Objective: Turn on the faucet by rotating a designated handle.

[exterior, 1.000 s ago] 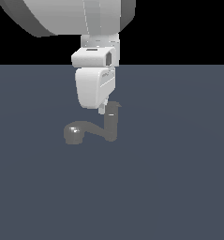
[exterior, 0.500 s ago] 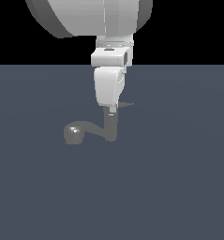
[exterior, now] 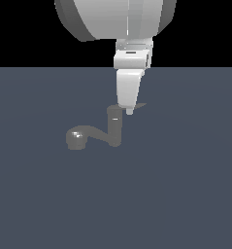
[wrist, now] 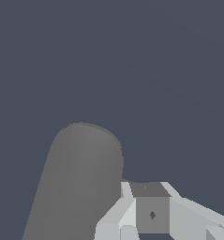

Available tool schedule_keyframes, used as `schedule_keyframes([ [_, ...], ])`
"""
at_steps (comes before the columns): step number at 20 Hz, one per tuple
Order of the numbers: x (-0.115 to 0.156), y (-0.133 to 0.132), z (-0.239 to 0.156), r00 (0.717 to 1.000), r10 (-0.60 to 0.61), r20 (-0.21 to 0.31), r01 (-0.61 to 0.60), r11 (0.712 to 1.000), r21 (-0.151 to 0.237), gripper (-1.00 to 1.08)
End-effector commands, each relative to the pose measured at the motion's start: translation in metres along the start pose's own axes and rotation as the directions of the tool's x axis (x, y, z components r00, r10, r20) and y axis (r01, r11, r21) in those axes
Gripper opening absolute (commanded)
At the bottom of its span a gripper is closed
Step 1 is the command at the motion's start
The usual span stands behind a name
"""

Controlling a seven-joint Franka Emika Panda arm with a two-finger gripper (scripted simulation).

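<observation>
The dull-grey faucet (exterior: 114,127) stands on the dark floor, its upright body (wrist: 80,183) large in the wrist view. Its curved spout runs toward the exterior view's left and ends in a rounded head (exterior: 75,138). The handle (exterior: 140,105), a thin grey blade, pokes out at the top of the body toward the exterior view's right. My white gripper (exterior: 129,111) hangs straight down with its tip against that blade, just right of the body top. The fingers (wrist: 151,213) look apart with a gap between them.
A flat dark blue-grey floor (exterior: 185,185) spreads all around the faucet. The arm's large white link (exterior: 117,19) fills the top of the exterior view.
My gripper has slid steadily toward the exterior view's right, from over the faucet body to beside it. The handle blade now shows further right, at the fingertip.
</observation>
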State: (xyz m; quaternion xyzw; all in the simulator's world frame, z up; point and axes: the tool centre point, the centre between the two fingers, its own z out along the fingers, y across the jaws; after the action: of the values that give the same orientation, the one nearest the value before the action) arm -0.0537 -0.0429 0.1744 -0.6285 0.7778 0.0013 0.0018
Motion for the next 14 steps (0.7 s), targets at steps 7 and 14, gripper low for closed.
schedule_keyframes([
  [7, 0.01, -0.025, 0.0, 1.0, 0.01, -0.001, -0.01, 1.0, 0.001, -1.0],
  [14, 0.021, -0.047, 0.001, 1.0, 0.021, -0.002, -0.021, 1.0, 0.001, -1.0],
])
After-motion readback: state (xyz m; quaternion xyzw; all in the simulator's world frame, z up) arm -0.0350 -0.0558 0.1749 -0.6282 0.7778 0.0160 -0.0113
